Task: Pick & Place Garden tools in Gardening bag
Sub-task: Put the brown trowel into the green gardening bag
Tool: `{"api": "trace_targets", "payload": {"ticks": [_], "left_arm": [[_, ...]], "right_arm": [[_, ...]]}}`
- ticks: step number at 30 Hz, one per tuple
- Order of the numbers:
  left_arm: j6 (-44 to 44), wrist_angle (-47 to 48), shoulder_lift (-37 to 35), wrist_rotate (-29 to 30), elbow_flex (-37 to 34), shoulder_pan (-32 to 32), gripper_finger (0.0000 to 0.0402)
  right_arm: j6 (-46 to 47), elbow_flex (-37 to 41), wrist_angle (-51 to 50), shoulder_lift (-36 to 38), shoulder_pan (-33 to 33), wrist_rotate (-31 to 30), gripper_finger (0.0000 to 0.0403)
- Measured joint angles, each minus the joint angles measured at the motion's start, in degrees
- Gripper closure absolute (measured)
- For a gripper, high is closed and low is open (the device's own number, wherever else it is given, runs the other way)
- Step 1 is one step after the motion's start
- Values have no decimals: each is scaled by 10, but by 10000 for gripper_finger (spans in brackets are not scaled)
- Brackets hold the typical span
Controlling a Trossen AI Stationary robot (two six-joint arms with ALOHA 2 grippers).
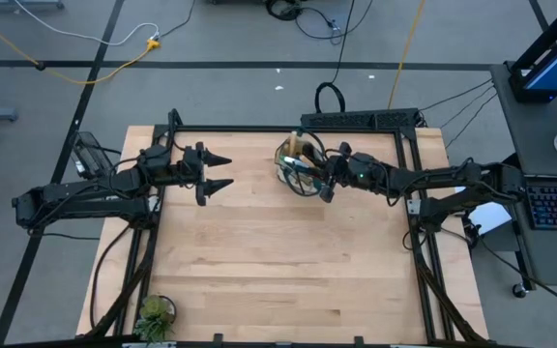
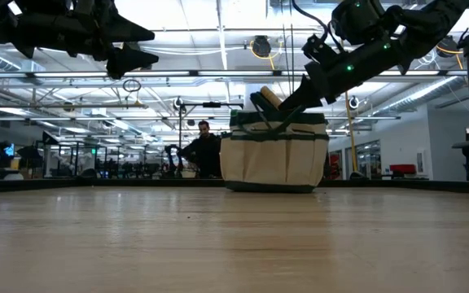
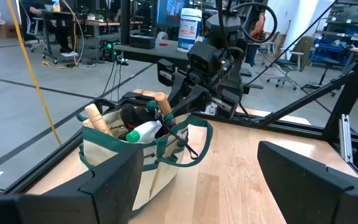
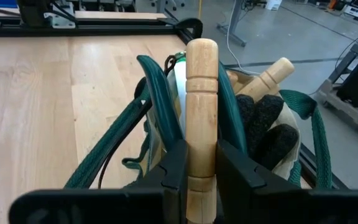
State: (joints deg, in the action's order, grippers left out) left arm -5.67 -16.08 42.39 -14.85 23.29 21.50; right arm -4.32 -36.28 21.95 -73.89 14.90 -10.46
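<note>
High view: the bag (image 1: pixel 298 164) sat at the table's (image 1: pixel 288 271) far edge, the right gripper (image 1: pixel 325 174) over it; the left gripper (image 1: pixel 222 169) hovered beside it, fingers spread, holding nothing. Low view: the bag stood upright. Left wrist view: wooden handles and a white bottle (image 3: pixel 143 130) filled it. Right wrist view: fingers clamped a tool's wooden handle (image 4: pixel 201 112) above the bag.

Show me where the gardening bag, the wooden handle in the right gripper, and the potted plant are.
gardening bag (image 2: pixel 271 163): low view, its tan front wall.
wooden handle (image 4: pixel 201 93): right wrist view, its upper shaft.
potted plant (image 1: pixel 154 314): high view, its leaves.
</note>
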Motion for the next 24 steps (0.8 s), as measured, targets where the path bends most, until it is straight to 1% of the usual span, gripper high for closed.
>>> {"api": "trace_targets", "payload": {"ticks": [4, 9, 15, 24], "left_arm": [[5, 0, 0, 0, 0, 0, 78], [7, 0, 0, 0, 0, 0, 78], [7, 0, 0, 0, 0, 0, 78], [7, 0, 0, 0, 0, 0, 78]], "right_arm": [[0, 0, -5, 0, 0, 0, 354], [-1, 0, -7, 0, 0, 0, 329], [-44, 1, -3, -1, 0, 0, 306], [-50, 1, 11, -1, 0, 0, 275]]}}
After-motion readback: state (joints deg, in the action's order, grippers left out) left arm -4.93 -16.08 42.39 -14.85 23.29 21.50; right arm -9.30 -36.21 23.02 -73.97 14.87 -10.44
